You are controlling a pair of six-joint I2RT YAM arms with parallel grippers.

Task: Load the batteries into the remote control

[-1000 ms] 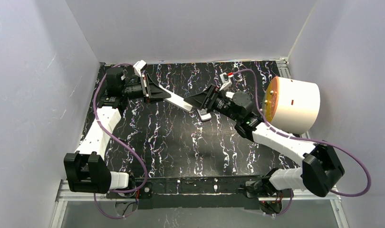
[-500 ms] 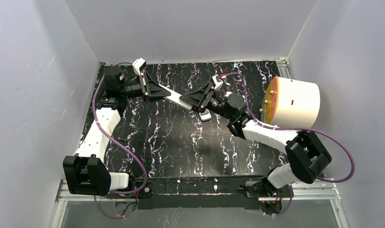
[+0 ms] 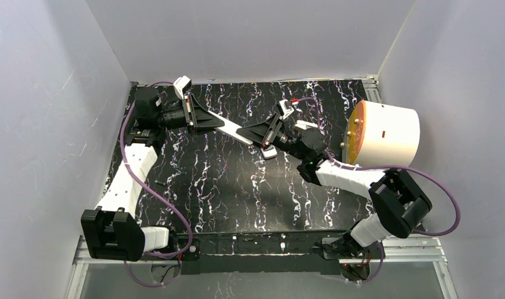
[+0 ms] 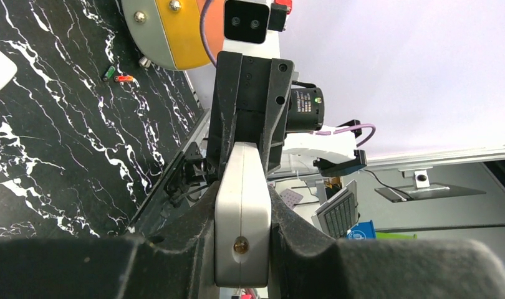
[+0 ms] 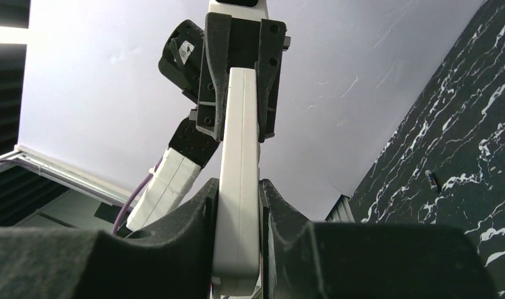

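The left tool (image 3: 217, 122) and the right tool (image 3: 254, 132) are each clamped on one end of the remote control (image 3: 236, 131), holding it above the surface (image 3: 225, 187). The batteries (image 4: 116, 76) lie loose, well away from the remote control, so loading seems not yet begun.

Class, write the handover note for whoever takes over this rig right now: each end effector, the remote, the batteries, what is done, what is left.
Left end effector: shut on one end of the slim white plastic remote control, held off the black marbled table.
Right end effector: shut on its other end.
Batteries: two tiny slim dark-and-red cylinders lie loose by the orange-faced white drum; another dark one lies elsewhere on the table.
Done: remote gripped at both ends. Left: loading the batteries.
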